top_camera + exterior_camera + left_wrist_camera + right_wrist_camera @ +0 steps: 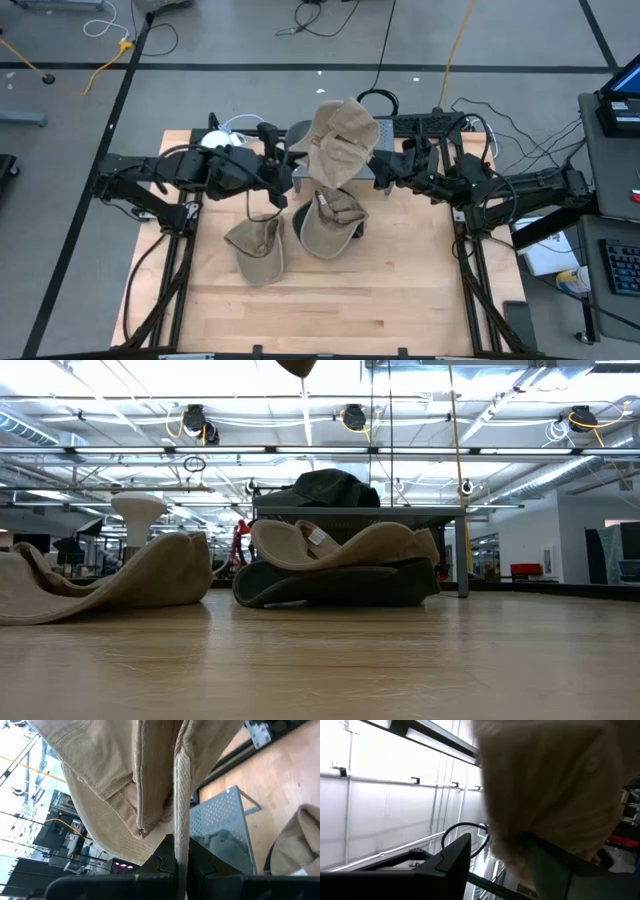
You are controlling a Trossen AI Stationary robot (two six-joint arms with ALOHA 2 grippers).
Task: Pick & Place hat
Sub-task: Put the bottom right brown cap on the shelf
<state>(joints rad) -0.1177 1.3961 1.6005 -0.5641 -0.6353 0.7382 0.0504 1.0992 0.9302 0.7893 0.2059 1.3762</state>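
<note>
A tan hat [340, 140] hangs in the air over the table's far middle, between my two grippers; its lowest tip [297, 366] shows at the top of the low view. My left gripper [292, 172] is shut on it from the left. My right gripper [385, 168] stands open at the hat's right side, tilted upward, with the hat's crown [555, 785] reaching in between its fingers. On the table below, a second tan hat [255, 245] lies flat, and a third tan hat [335, 215] rests on a dark hat [340, 585]. My left gripper pinches a narrow woven band at the hat's edge [181, 820] between its two shut fingers, which run along the band. The hat rises above and beyond the fingers, lifted clear of the table. My right gripper has the crown beside one finger [560, 865]; whether it touches, I cannot tell.
A grey perforated stand [300, 132] sits at the table's far middle, with a dark hat [325, 488] on top of it. Cables run along the table's far edge. The near third of the wooden table [330, 310] is bare.
</note>
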